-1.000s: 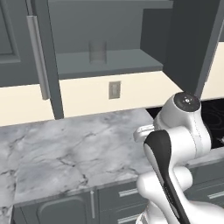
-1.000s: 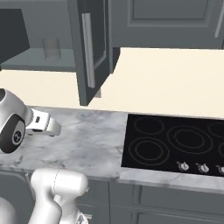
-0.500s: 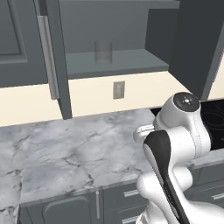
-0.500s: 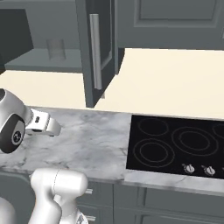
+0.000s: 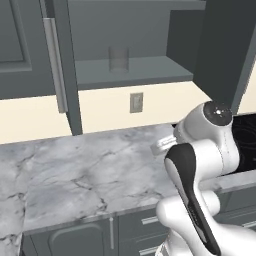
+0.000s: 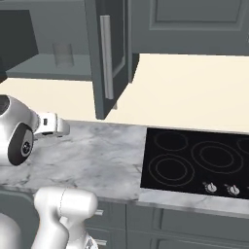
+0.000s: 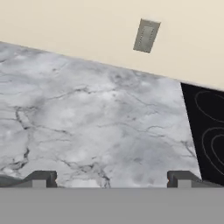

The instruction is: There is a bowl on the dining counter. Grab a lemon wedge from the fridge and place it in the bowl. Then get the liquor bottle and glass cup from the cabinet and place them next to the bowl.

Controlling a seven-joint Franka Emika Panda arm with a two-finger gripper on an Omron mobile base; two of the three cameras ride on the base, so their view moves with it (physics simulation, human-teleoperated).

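while the gripper [image 7: 109, 177] gapes, the glass cup [image 5: 119, 58] stands shelved.

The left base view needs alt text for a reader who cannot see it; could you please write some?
A glass cup stands alone on the shelf of an open grey wall cabinet above a grey marble counter. The white robot arm rises at lower right, with a wall outlet on the cream wall and a black cooktop at the right edge.

glass cup [image 6: 62, 53] on cabinet shelf [image 6: 48, 69], seemingly
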